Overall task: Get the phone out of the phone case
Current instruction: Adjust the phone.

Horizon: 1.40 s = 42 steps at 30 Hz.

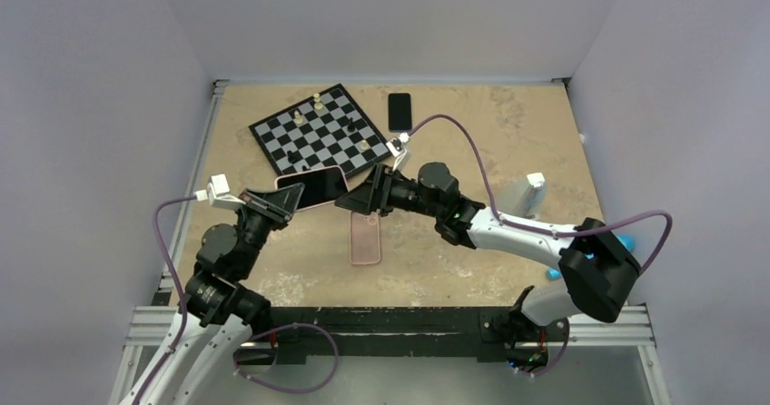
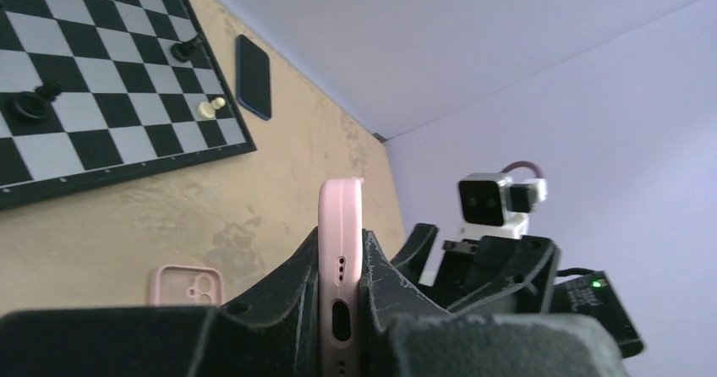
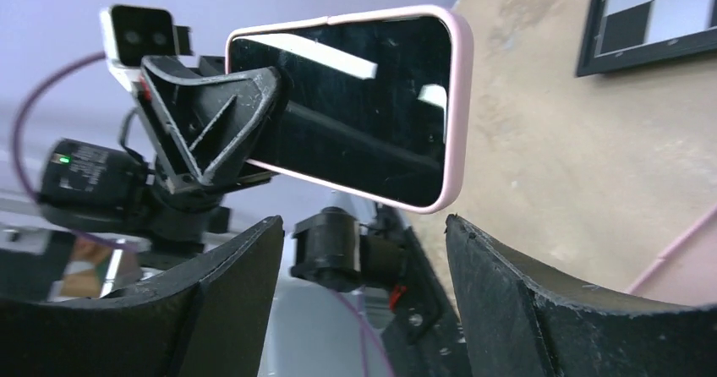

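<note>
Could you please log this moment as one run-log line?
left claw: shut on phone, raised | right claw: open, beside phone's free end, apart | phone: in pink case | second pink case: flat on table

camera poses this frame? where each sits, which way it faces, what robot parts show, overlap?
Top external: above and behind the bases, looking down on the table; both arms show, left gripper clamping the pink-edged phone.
Left wrist: on the left arm, looking along the left fingers and the phone's edge toward the chessboard and far corner.
Right wrist: looks out between the open right fingers at the phone's screen and left gripper.
Shared: all see the phone; both wrists see the chessboard.
</note>
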Each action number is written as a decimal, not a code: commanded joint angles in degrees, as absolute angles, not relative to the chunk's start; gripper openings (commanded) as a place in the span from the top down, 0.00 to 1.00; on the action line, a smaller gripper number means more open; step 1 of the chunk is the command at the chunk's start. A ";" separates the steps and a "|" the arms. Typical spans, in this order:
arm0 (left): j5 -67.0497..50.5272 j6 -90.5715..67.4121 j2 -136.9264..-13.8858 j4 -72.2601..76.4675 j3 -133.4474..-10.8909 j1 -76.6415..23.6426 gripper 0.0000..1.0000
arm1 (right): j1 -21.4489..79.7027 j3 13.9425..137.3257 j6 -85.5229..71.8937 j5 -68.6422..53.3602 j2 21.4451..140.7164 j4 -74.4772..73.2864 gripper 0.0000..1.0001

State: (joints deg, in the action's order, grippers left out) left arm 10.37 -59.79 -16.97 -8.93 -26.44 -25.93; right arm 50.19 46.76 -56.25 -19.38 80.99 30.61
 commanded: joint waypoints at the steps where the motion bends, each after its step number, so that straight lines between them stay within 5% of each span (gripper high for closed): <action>1: 8.46 -69.01 -13.59 7.01 -24.39 -25.83 1.00 | 49.66 46.14 -67.65 -23.55 82.93 43.40 0.27; 6: 4.03 -77.70 -14.23 15.32 -19.55 -25.86 1.00 | 49.66 45.98 -70.00 -23.34 84.83 47.79 0.32; 12: 3.34 -83.56 -14.68 23.16 -14.20 -25.91 1.00 | 49.66 47.92 -67.54 -21.34 85.89 48.01 0.55; 17: 1.53 -83.11 -14.13 23.79 -13.42 -25.91 1.00 | 49.66 48.59 -66.02 -21.76 87.21 52.18 1.00; 19: -1.40 -81.31 -13.19 18.36 -14.89 -25.84 0.99 | 48.90 48.36 -63.71 -23.55 86.83 54.17 1.00; 22: -6.88 -75.57 -13.69 -4.23 -21.28 -25.84 0.45 | 46.29 49.56 -55.97 -25.79 83.74 48.50 1.00; 25: -5.43 -69.15 -13.28 -20.26 -26.16 -25.88 0.24 | 43.39 52.59 -45.33 -29.46 81.00 35.36 1.00; 32: 3.86 -49.47 -14.54 -31.05 -32.69 -25.89 0.23 | 40.36 51.86 -20.68 -30.74 69.84 13.78 1.00; 35: -4.23 -40.16 -20.67 -25.33 -36.17 -25.87 0.33 | 40.35 54.83 -15.34 -29.08 69.49 2.76 1.00; 42: -30.18 -28.68 -40.60 -19.13 -46.18 -25.75 0.21 | 40.42 58.55 -8.32 -32.76 70.96 -7.76 1.00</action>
State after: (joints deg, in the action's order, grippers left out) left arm -13.87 -38.46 -34.52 -23.46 -41.06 -25.67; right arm 40.32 54.37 -15.84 -29.54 71.13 -1.78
